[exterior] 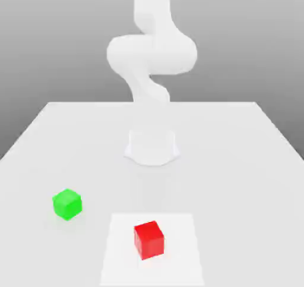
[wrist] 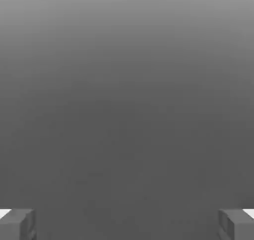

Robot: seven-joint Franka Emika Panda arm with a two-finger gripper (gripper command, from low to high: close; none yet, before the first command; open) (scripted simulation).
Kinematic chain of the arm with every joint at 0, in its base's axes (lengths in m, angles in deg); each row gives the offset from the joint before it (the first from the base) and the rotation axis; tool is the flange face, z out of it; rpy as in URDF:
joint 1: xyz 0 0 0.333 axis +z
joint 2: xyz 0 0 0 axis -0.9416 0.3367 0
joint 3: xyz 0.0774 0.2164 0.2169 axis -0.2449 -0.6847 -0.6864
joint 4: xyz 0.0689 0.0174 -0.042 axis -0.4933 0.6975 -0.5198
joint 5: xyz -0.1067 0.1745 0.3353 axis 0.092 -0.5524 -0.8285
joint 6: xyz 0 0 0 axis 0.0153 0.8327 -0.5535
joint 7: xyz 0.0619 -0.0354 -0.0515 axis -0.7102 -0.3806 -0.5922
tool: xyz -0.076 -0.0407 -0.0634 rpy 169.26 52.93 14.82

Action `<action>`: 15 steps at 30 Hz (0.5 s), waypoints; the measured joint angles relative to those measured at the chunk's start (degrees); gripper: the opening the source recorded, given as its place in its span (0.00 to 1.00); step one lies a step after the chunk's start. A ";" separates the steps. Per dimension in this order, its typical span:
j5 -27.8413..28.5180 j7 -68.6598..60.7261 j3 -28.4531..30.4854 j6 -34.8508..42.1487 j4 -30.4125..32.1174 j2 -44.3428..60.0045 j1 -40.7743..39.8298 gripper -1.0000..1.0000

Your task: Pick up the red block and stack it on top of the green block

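End effector (wrist: 127, 224) wide open, nothing between the fingers, facing blank grey. Red block (exterior: 148, 239) sits untouched on the bench (exterior: 237, 161), on a paler square patch (exterior: 178, 262). Green block (exterior: 67, 204) apart toward exterior view's left. Grasp, lift, stack all remain.

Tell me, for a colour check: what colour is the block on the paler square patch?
Bright red, clearest in the exterior view.
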 joint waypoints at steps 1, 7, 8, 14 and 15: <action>0.56 -0.68 -0.03 -1.20 1.04 2.30 -0.01 0.50; 3.01 -4.94 0.44 -7.87 6.78 15.03 0.02 0.50; 3.27 -5.75 0.61 -8.96 7.73 17.12 0.05 0.50; 3.52 -11.48 2.03 -15.57 13.40 29.59 0.67 0.50; 3.24 -12.68 2.20 -16.70 14.36 31.65 0.76 0.50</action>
